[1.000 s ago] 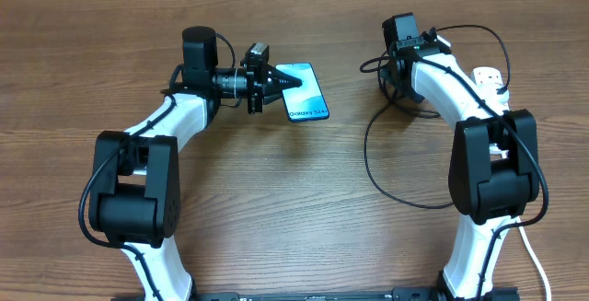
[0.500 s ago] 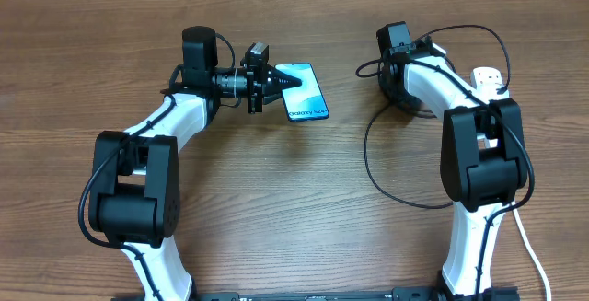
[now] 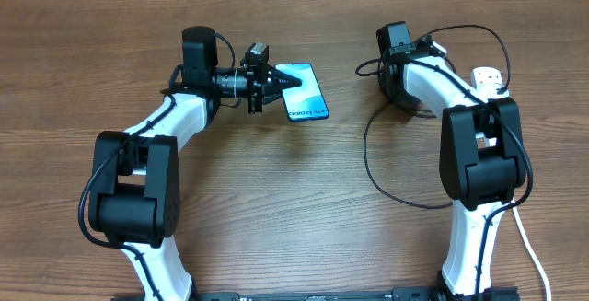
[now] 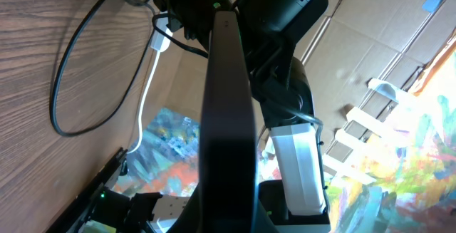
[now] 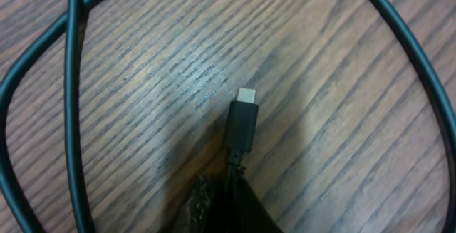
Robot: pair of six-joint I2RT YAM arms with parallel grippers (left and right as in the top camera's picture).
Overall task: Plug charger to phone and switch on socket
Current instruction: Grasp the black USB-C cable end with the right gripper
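Right now the charger [image 5: 243,122] is caught just behind its small plug tip: in the right wrist view the short black plug and its metal end stick out from the dark fingers [image 5: 214,201] of the right hand [image 5: 226,190], which is clenched on the cable. The plug points away from the hand over the wood grain; whether it touches the wood I cannot tell. More of the thin black cable curves around it on both sides.

From overhead, the rest of that cable lies in a wide loose loop on the bench [image 3: 276,209] beside the right arm, with further loops up near the wrist.

The phone [image 3: 306,94] is held in the air, screen up, left of the bench's middle and well apart from the plug. The left hand [image 3: 293,81] is clenched shut on the phone's left edge. In the left wrist view the held phone shows edge-on as one dark bar.

The socket [image 3: 488,80] sits at the far right, partly hidden behind the right arm, and its thick white cord [image 3: 529,246] runs toward the near edge.
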